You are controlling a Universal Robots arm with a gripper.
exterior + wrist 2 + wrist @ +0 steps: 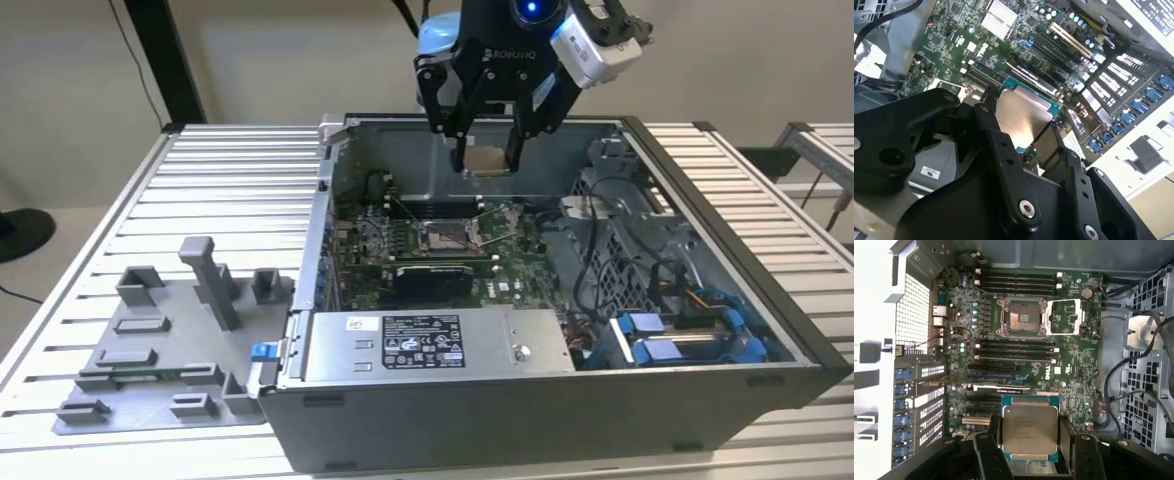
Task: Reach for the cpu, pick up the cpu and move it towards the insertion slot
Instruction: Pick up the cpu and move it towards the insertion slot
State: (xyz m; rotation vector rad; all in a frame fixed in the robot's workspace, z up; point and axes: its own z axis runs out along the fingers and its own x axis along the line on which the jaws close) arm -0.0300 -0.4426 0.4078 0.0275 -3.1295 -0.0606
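Jaws were clamped on the cpu (pixel 1029 429), gripper (pixel 487 158) hanging over the open computer case (pixel 694 380) on the table (pixel 227 190). Insertion slot (pixel 1021 317) sat open on the green motherboard (pixel 1074 370) below, well apart from the chip.

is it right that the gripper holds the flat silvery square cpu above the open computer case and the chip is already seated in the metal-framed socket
Not quite. The flat silvery square cpu is not seated: the first wrist view shows the metal-framed socket bare, apart from the chip. The rest holds: the gripper holds it above the open computer case.
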